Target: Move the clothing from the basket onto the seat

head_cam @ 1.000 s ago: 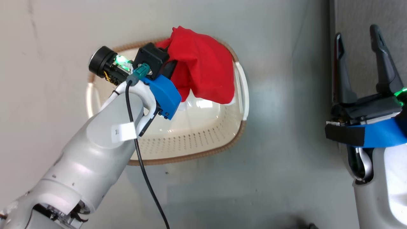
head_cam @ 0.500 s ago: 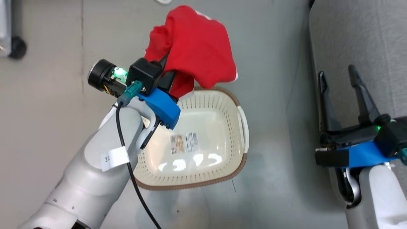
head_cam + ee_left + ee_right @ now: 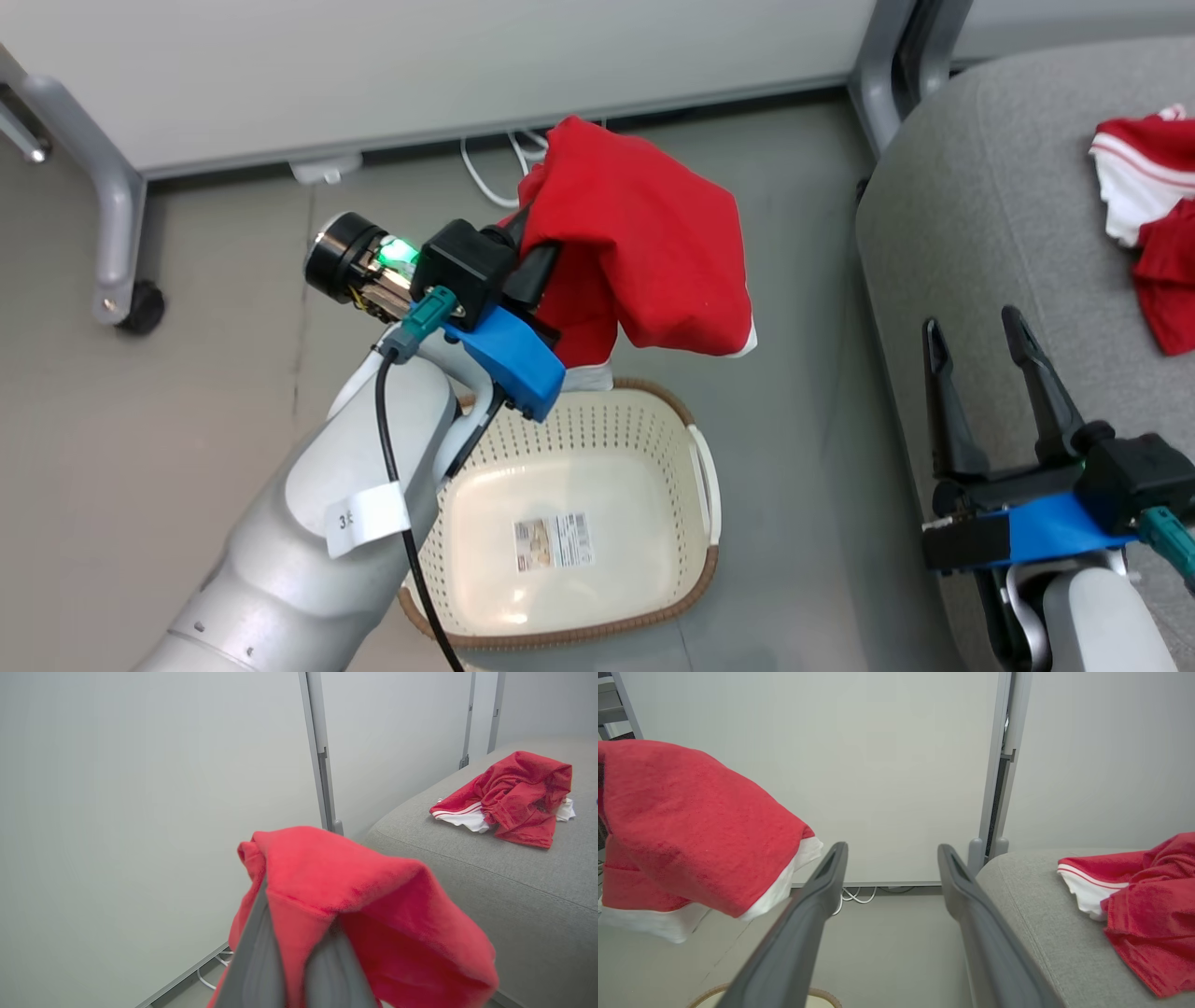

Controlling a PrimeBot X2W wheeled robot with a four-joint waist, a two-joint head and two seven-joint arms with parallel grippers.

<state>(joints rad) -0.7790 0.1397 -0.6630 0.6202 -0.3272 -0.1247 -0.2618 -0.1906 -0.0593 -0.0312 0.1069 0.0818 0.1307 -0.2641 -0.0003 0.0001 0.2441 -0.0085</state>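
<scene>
The left gripper [image 3: 534, 254], fingers clamped on a red garment [image 3: 653, 252], has lifted it clear of the basket [image 3: 698, 574], now empty; only the carry to the seat [image 3: 980, 187], where the other garment [image 3: 1153, 243] lies, remains; the right gripper [image 3: 971, 323] has its fingers spread wide

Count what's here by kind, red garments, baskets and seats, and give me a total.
Garments: 2, one held up, one lying on the seat
Baskets: 1
Seats: 1
Total: 4
</scene>
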